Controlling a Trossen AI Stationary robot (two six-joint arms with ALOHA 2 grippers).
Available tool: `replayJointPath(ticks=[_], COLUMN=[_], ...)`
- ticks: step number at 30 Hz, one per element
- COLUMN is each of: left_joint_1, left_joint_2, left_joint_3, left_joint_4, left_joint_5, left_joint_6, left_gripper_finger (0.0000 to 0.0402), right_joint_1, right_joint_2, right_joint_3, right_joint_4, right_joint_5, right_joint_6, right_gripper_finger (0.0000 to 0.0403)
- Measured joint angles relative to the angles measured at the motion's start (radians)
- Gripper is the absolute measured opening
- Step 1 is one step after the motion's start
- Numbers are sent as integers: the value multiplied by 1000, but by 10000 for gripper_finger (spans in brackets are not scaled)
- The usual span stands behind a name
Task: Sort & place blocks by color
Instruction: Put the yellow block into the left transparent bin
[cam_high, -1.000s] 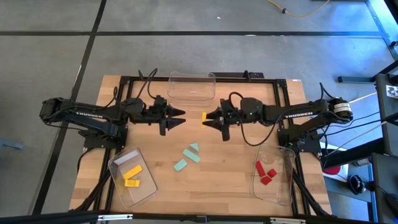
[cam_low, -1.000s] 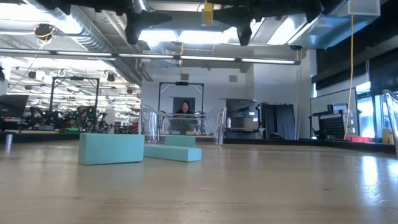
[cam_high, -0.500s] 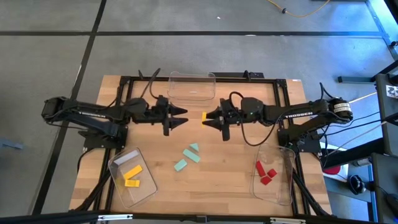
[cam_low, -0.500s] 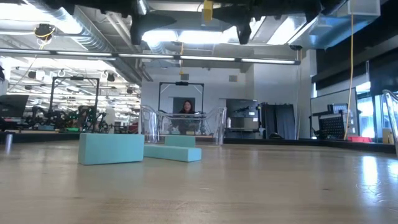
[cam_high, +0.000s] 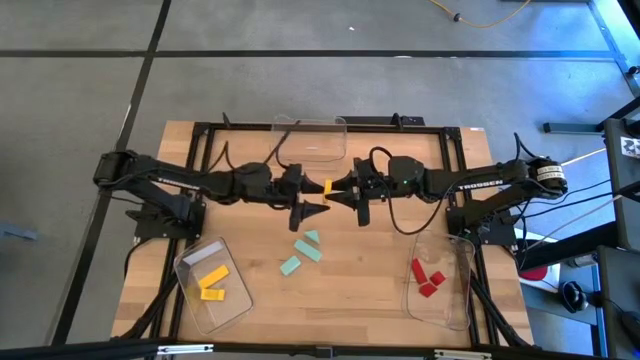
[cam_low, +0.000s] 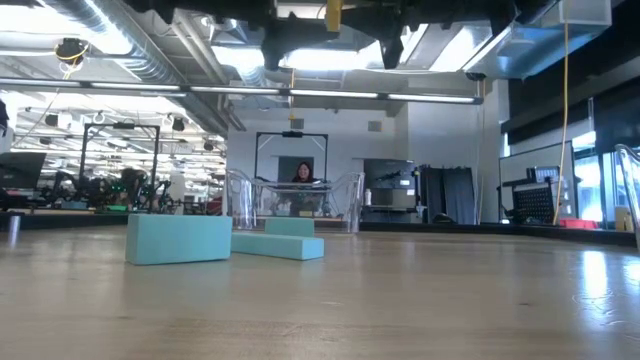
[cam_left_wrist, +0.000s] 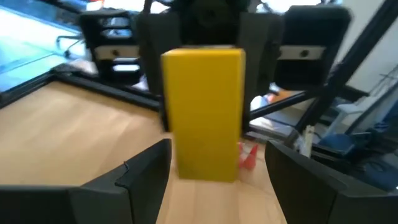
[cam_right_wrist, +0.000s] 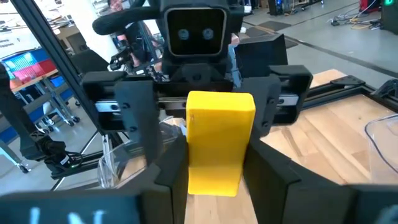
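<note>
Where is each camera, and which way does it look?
High view: above the table, looking straight down; both arms show.
Low view: at tabletop height, looking level past the mint-green blocks; pincers hang overhead.
Left wrist view: on the left arm, facing the yellow block; left pincer open.
Right wrist view: on the right arm; right pincer grips that block.
All share the yellow block.

One camera looks straight down on the table (cam_high: 250, 235), one sits level across it, and both wrist cameras face each other closely, sharing the yellow block (cam_left_wrist: 204, 112).
</note>
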Motion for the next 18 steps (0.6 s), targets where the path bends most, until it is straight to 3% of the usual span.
replayJointPath(ticks=[10,14,18], left_joint_1=[1,1,11], left_joint_2=[33,33,33], left_joint_3=[2,2,2], left_joint_4=[88,84,73], left_joint_5=[6,-3,-7], left_joint_6=[-6,-6,-11], left_gripper_finger=[243,197,122], right_joint_1=[0,1,0], right_joint_2=[-1,-1,-1], right_joint_3=[1,1,1], right_joint_4=[2,2,1], right_joint_5=[-8,-10,-25], right_joint_6=[-1,-3,-5], right_gripper_finger=[121,121,121])
